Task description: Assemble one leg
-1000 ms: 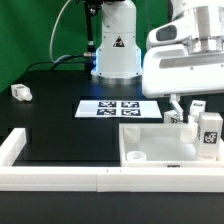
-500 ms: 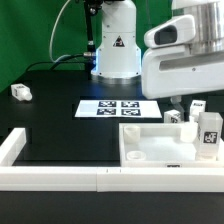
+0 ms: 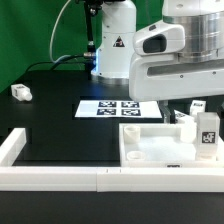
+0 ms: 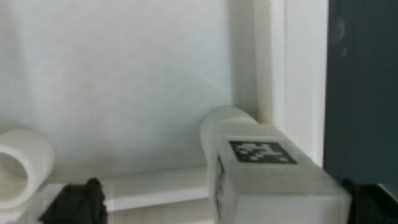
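Gripper is released: the two dark fingertips sit wide apart at the edge of the wrist view, with the leg in the gap between them. There is clear space between the leg and one fingertip. On the other side I cannot tell whether finger and leg touch. The leg is a chunky white peg with a black-and-white square tag facing the wrist camera. It rests on the white panel, close against the panel's raised rim, with the black table just beyond that rim. A round corner socket of the panel shows well apart from the leg. In the exterior view, the arm's white hand housing hangs low over the panel's far corner on the exterior view's right with a finger showing below it. A small white piece shows just below the housing at that corner; I cannot confirm that it is the same leg. An upright tagged peg stands at the panel's edge on the exterior view's right, and another tagged peg stands behind it. The marker board lies flat on the table between the robot base and the panel. A small white part sits alone at the exterior view's left. White border rails run along the near edge.
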